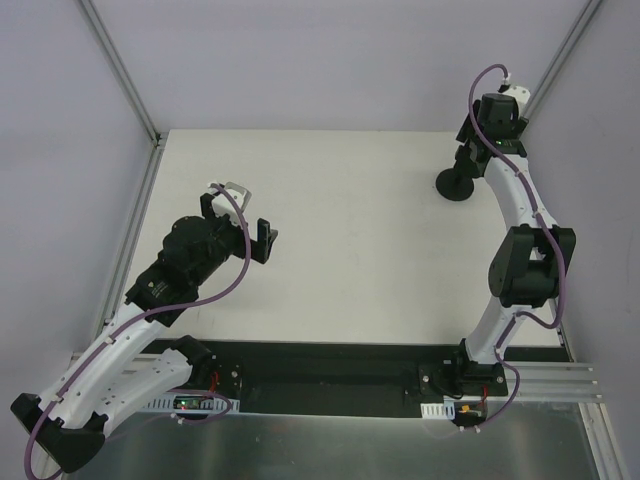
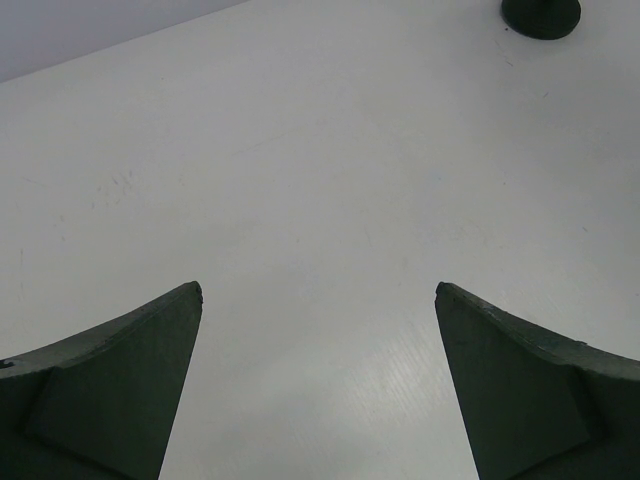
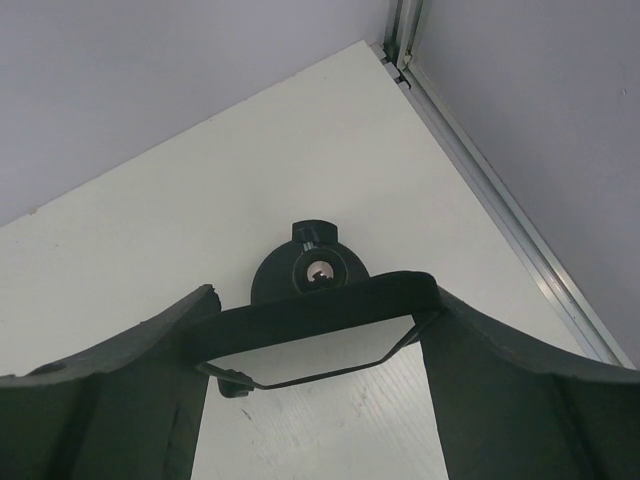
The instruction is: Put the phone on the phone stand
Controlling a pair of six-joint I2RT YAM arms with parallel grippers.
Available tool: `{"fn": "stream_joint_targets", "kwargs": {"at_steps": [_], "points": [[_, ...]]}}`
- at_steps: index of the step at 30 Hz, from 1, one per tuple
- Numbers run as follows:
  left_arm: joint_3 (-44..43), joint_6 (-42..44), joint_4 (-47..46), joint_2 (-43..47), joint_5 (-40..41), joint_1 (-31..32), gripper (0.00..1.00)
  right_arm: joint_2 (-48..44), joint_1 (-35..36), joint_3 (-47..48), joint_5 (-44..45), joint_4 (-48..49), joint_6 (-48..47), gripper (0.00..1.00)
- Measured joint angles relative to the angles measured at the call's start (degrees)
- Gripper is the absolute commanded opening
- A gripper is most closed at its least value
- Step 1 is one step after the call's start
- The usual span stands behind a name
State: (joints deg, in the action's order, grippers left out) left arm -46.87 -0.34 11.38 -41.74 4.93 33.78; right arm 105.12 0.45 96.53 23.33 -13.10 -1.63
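Observation:
The black phone [image 3: 300, 318] lies crosswise between my right gripper's [image 3: 325, 300] fingers, which are shut on its two long edges; its glossy face reflects the light. Just past its far edge, the phone stand [image 3: 309, 268] is seen from above: round base and bracket top. From the top view the right gripper [image 1: 487, 135] hovers at the table's far right, above the stand's disc base [image 1: 458, 186]; the phone itself is hard to make out there. My left gripper [image 2: 319, 290] is open over bare table, far left of the stand [image 2: 541, 15], and holds nothing.
The white table [image 1: 350, 230] is bounded by grey walls and aluminium rails [image 3: 500, 200] along its far and right edges, close to the stand. The left arm [image 1: 190, 260] stretches over the table's left part.

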Motion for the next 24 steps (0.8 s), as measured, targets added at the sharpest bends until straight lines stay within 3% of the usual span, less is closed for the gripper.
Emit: {"fn": "stream_joint_targets", "kwargs": {"at_steps": [6,7,8,9,11,19,24], "points": [[0.0,0.0,0.0,0.11,0.0,0.0,0.99,-0.09,-0.22,-1.14,0.02,2.29,2.64,0.01],[0.0,0.0,0.0,0.11,0.0,0.0,0.99,-0.09,-0.22,-1.14,0.0,2.4,2.75,0.08],[0.0,0.0,0.0,0.11,0.0,0.0,0.99,-0.09,-0.22,-1.14,-0.02,2.4,2.82,0.23],[0.0,0.0,0.0,0.11,0.0,0.0,0.99,-0.09,-0.22,-1.14,-0.02,2.38,2.8,0.55],[0.0,0.0,0.0,0.11,0.0,0.0,0.99,-0.07,-0.22,-0.68,-0.07,1.68,2.6,0.94],[0.0,0.0,-0.04,0.11,-0.37,0.0,0.99,1.77,-0.15,8.24,-1.75,-10.47,-0.63,0.97],[0.02,0.0,-0.04,0.11,-0.48,0.0,0.99,-1.9,-0.04,7.45,-2.36,-14.27,-2.56,0.97]]}}
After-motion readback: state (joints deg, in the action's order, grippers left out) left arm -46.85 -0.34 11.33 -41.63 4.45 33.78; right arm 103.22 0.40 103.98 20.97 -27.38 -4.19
